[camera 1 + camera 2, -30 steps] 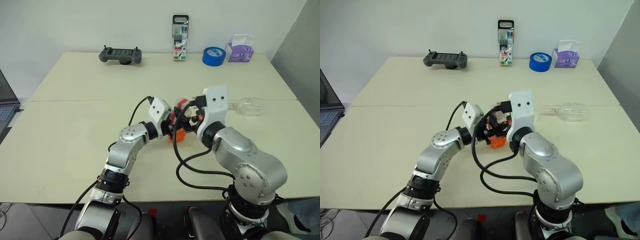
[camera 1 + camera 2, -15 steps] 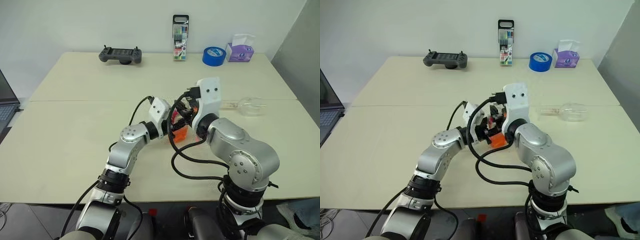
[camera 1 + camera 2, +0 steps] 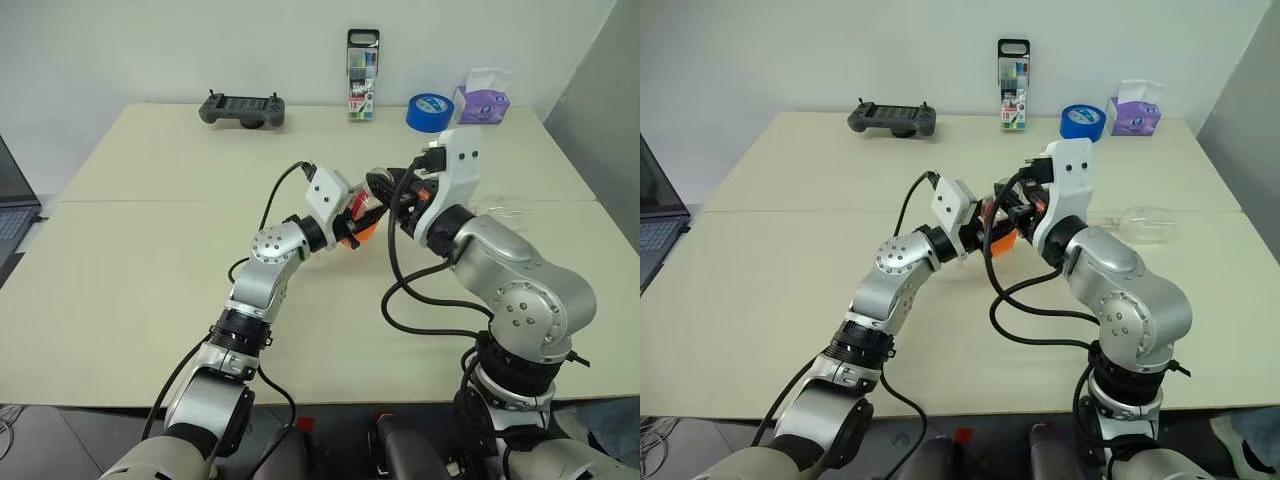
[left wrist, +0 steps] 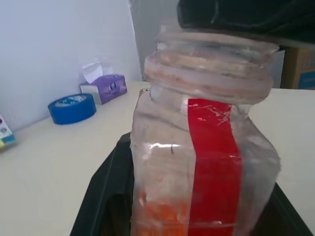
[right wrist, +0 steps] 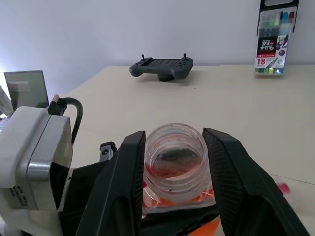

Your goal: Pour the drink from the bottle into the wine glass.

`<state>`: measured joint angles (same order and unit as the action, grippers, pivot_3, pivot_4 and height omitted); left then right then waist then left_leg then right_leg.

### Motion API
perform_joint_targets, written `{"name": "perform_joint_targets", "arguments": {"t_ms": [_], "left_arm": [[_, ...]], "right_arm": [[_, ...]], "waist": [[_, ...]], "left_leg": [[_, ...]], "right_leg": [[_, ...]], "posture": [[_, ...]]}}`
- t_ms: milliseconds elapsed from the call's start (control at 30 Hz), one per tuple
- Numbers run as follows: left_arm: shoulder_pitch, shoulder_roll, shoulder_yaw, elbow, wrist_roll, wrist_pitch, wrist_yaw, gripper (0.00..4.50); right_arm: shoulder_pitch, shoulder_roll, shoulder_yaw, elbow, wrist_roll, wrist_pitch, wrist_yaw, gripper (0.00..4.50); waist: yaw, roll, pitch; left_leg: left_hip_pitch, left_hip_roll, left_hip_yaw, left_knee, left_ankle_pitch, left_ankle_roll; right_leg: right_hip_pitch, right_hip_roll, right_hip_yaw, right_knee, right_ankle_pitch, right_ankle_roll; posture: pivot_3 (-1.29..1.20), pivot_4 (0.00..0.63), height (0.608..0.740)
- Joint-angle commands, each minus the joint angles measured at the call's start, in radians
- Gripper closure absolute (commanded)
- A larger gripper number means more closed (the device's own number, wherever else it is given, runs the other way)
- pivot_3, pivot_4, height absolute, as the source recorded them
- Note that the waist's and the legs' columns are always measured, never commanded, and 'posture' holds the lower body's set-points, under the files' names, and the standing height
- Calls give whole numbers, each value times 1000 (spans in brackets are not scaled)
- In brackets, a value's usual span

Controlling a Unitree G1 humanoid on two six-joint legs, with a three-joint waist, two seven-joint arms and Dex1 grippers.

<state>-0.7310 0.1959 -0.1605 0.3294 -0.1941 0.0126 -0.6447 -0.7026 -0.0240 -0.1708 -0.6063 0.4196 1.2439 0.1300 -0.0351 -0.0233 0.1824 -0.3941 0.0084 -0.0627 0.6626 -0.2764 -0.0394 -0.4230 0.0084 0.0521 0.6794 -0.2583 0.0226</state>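
The bottle (image 3: 360, 225) is held above the middle of the table, and the orange drink (image 4: 157, 219) fills its lower part. My left gripper (image 3: 350, 222) is shut on the bottle's body, its black fingers (image 4: 106, 196) on either side. My right gripper (image 5: 174, 142) comes from the right and is shut on the threaded neck. The mouth (image 5: 174, 150) is open with no cap on it. The wine glass (image 3: 1145, 222) lies on its side on the table to the right, partly behind my right arm.
Along the far edge of the table (image 3: 150, 260) stand a grey game controller (image 3: 241, 108), a pack of markers (image 3: 361, 75), a blue tape roll (image 3: 428, 112) and a purple tissue box (image 3: 480, 100). A laptop (image 3: 12, 215) pokes in at the left edge.
Both arms have raised the bottle a little and carried it away from me. My right gripper has closed from wide open onto the bottle's neck.
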Motion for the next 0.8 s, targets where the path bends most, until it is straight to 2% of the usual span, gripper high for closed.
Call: {"name": "perform_joint_targets", "arguments": {"t_ms": [33, 100, 200, 233, 333, 500, 800], "left_arm": [[37, 126, 219, 157, -11, 12, 169, 2813], [45, 120, 216, 147, -15, 7, 177, 2847], [59, 101, 217, 129, -12, 5, 184, 2863], [61, 97, 221, 126, -10, 5, 188, 2863], [54, 96, 237, 134, -3, -1, 198, 2864], [4, 147, 287, 184, -3, -33, 219, 2864], [-81, 240, 376, 334, -11, -94, 261, 2865]], "right_arm": [[6, -54, -94, -112, 42, -38, 15, 2006], [7, -66, -66, -106, 52, -45, 17, 1254], [-9, -82, -35, -85, 45, -69, 1, 185], [-12, -88, -30, -81, 43, -71, -2, 0], [-9, -103, -28, -82, 48, -70, -4, 0], [31, -142, -18, -105, 117, -22, 48, 0], [113, -212, 104, -132, 210, 11, 130, 0]], "waist": [[-12, 0, 0], [-30, 0, 0], [-22, 2, -1], [-15, 2, 0], [3, 2, -1], [3, 2, -1], [-1, 2, 0]], "left_leg": [[0, 1, 0, 0, 0, 0], [3, 3, -3, -1, 0, 0], [2, 3, -7, -1, 0, 0], [2, 3, -8, -1, 0, 0], [0, 1, -10, 1, 1, 0], [-1, -3, -10, 2, 2, -1], [-2, 1, -12, 0, 2, -1]], "right_leg": [[0, -1, -1, 0, 0, 0], [0, 0, 1, 1, 1, -2], [1, 1, -6, 2, 1, -2], [2, 1, -8, 2, 1, -2], [3, 1, -11, 2, 1, -2], [3, -2, -8, 0, 1, -2], [1, 0, -13, 1, 1, -3]], "posture": [[0, 150, 740], [0, 150, 740], [0, 150, 740], [0, 150, 740], [0, 150, 740], [0, 150, 740], [0, 150, 740]]}}
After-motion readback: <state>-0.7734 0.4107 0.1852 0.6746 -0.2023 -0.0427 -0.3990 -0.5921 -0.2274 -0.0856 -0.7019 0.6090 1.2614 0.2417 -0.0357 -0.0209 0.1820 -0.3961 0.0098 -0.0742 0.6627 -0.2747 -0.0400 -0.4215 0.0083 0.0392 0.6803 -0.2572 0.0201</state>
